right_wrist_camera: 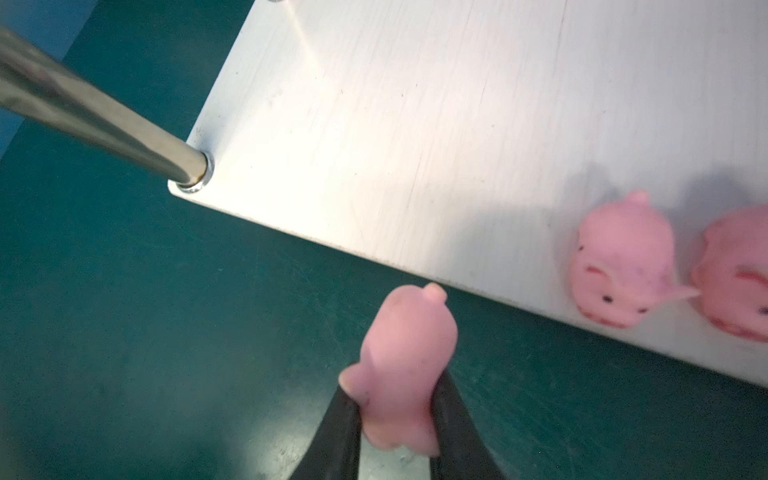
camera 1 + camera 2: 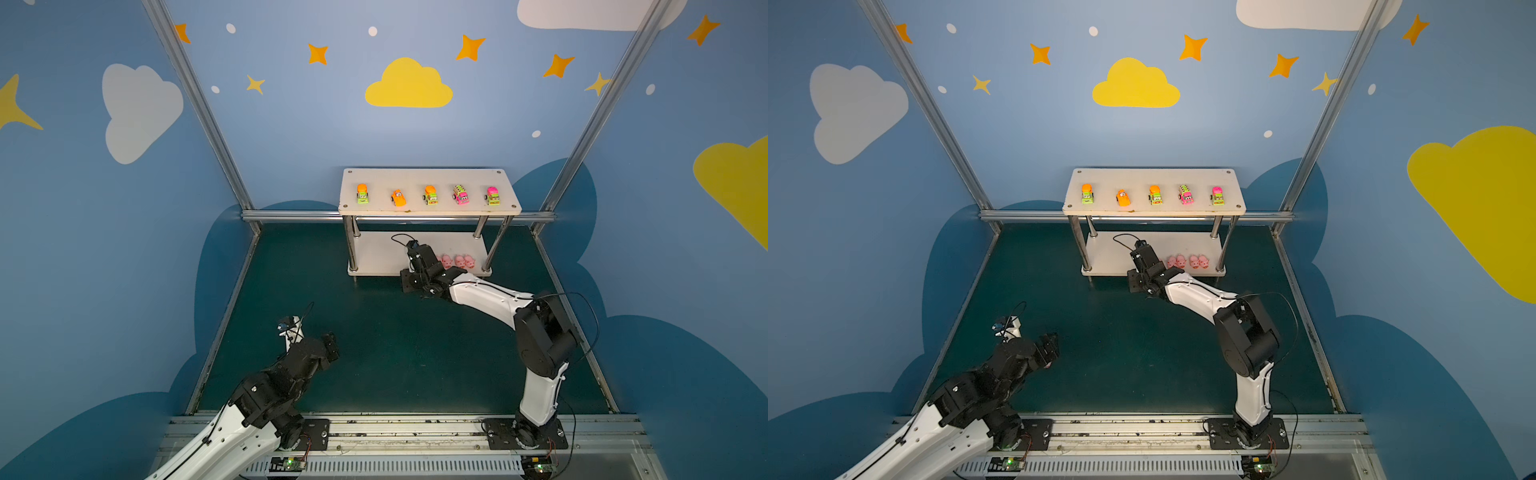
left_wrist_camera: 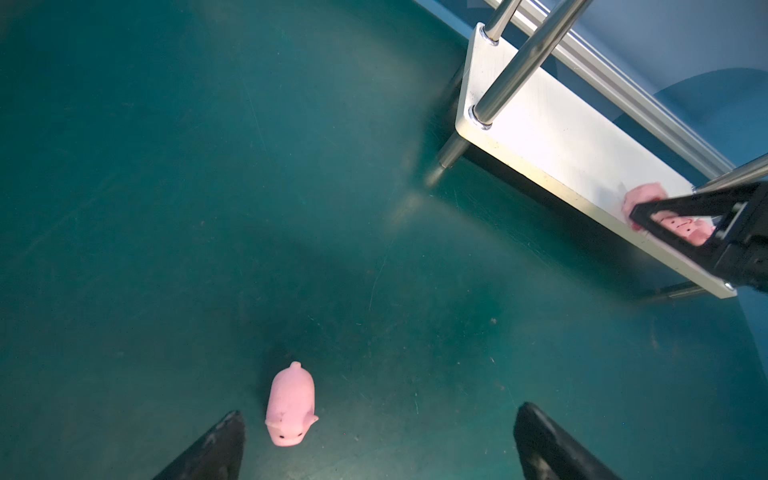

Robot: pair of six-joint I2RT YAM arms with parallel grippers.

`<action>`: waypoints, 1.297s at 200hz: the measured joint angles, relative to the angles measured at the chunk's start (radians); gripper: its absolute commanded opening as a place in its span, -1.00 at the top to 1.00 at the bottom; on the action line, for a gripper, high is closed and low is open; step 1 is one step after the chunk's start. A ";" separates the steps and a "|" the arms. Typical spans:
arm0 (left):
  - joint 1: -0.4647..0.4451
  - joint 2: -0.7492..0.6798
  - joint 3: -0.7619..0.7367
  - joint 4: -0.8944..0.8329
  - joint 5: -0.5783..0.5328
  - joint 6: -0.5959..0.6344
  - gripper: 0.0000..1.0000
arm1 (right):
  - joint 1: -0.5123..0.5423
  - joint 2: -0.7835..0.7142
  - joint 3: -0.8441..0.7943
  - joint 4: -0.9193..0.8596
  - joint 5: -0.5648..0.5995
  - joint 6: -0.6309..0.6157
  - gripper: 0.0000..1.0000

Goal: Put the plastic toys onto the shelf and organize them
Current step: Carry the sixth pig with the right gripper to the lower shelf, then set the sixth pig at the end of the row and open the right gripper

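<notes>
Right wrist view: the right gripper (image 1: pixel 397 390) pinches a small pink pig figure (image 1: pixel 405 353) over the dark green mat (image 1: pixel 124 332), just short of the lower board of the white two-tier shelf (image 1: pixel 415 145). It is best carried past the edge, set down beside the standing pink pigs (image 1: pixel 623 266), then released. Nearby, the left gripper (image 3: pixel 380 413) is spread above a lone pink pig (image 3: pixel 291 405). Blue walls (image 2: pixel 291 124) painted with clouds surround the mat.

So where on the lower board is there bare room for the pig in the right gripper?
The lower board is bare from its left front post across to the nearest pig, a wide patch just ahead of the held pig in the right gripper. The right end is crowded: the pig row sits tightly packed close to the right front post.
</notes>
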 measured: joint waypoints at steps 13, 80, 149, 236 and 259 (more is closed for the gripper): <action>0.006 0.017 0.014 0.009 0.000 0.012 -0.99 | -0.016 0.024 0.033 -0.005 -0.006 -0.011 0.52; 0.029 0.074 0.059 0.051 0.000 0.063 -0.99 | -0.085 0.125 0.106 -0.053 -0.033 -0.044 0.50; 0.057 0.145 0.060 0.103 0.005 0.108 -0.99 | -0.121 0.146 0.132 -0.062 -0.039 -0.051 0.48; 0.078 0.156 0.061 0.131 0.023 0.129 -1.00 | -0.153 0.166 0.161 -0.074 -0.039 -0.060 0.47; 0.083 0.155 0.061 0.131 0.025 0.130 -0.99 | -0.156 0.166 0.161 -0.074 -0.039 -0.062 0.45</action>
